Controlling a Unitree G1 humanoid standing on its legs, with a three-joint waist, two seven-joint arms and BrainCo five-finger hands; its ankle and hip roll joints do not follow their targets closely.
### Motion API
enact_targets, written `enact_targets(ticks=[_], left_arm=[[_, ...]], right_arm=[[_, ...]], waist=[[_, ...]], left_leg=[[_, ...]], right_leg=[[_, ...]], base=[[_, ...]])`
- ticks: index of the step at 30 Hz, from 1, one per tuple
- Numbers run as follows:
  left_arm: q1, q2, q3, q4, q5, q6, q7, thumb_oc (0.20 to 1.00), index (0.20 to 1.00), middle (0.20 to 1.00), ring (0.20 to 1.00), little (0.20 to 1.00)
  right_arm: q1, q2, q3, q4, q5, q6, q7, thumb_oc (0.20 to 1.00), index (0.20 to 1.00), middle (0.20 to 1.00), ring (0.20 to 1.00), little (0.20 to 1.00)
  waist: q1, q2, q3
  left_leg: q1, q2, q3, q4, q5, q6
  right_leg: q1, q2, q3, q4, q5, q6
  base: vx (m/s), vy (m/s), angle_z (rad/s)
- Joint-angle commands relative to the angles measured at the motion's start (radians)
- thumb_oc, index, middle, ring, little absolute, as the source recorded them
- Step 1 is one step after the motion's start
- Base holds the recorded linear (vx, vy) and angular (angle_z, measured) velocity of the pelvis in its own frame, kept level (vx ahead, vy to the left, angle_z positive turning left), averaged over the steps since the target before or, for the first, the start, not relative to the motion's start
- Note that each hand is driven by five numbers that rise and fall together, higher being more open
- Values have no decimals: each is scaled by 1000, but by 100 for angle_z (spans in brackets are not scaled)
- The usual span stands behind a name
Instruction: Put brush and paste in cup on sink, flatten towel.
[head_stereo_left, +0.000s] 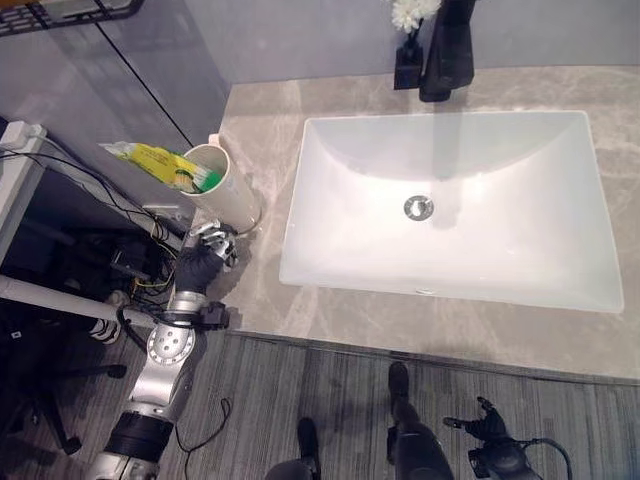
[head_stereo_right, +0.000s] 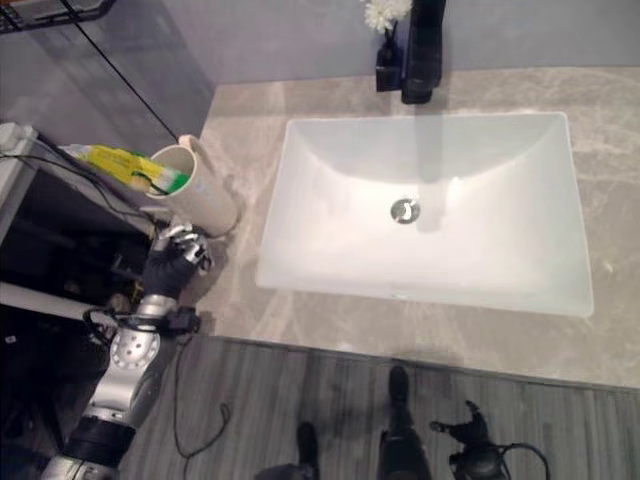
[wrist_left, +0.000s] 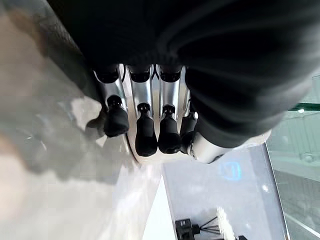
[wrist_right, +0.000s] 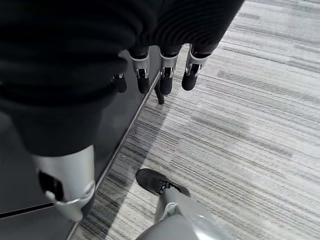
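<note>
A cream cup (head_stereo_left: 225, 185) stands on the grey stone counter (head_stereo_left: 400, 320), left of the sink. A yellow-green paste tube (head_stereo_left: 150, 160) and a green brush (head_stereo_left: 205, 180) stick out of its mouth, leaning left. My left hand (head_stereo_left: 203, 258) rests at the counter's front left corner, just below the cup's base. Its fingers (wrist_left: 146, 132) are curled nearly shut and hold nothing. My right hand (head_stereo_left: 487, 422) hangs low over the floor at the lower right, with loose, empty fingers (wrist_right: 165, 75).
A white rectangular sink (head_stereo_left: 340, 250) fills the counter's middle. A black faucet (head_stereo_left: 450, 50) and a small black vase with a white flower (head_stereo_left: 412, 15) stand behind it. Left of the counter is a dark gap with cables and a white shelf edge (head_stereo_left: 20, 140).
</note>
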Motion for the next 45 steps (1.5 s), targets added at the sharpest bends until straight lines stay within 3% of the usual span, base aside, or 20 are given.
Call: enact_targets(ticks=[1,9,26,33,38,45], left_arm=[[-39,44,35,57,40,-29,59,200,200,200,200,200],[-215,79,13,195,67,-35,152,200,200,200,200,200],[-450,178,-51,372,60,-22,216,200,200,200,200,200],[-704,233,-151,559,22,-1,239,200,200,200,200,200],[-738,250,-178,539,3,-8,233,200,200,200,200,200],[-541,259,-106,391,-49,-30,163,200,200,200,200,200]], right_arm=[[-33,1,43,7,-9,-5,-31,1000,1000,1000,1000,1000],[-48,-5,73,-1,2,-11,-38,1000,1000,1000,1000,1000],[-59,-9,120,-42,10,-19,-41,1000,1000,1000,1000,1000],[-75,-20,135,-21,33,-19,-45,1000,1000,1000,1000,1000],[-85,-19,140,-31,47,-25,-51,1000,1000,1000,1000,1000],[-73,-22,119,-23,33,-19,-47,1000,1000,1000,1000,1000]], waist=[[-36,-43,31],[-64,-56,36],[-102,-56,43],[-126,-46,47],[-124,-42,51],[-103,-25,53]], left_leg=[[77,-39,49,7,74,-18],[70,-22,65,7,80,-26],[61,-5,96,7,97,-36],[43,4,99,7,105,-43],[35,8,97,7,113,-49],[38,13,98,7,118,-50]], right_leg=[[-56,-57,75,129,-16,68],[-78,-39,81,141,-22,64],[-140,-1,104,185,-37,56],[-168,6,95,199,-43,55],[-179,11,89,209,-48,54],[-196,13,85,242,-70,48]], base=[[6,-41,2],[7,-19,0],[4,-6,-5],[0,0,0],[-3,-7,0],[2,0,-1]])
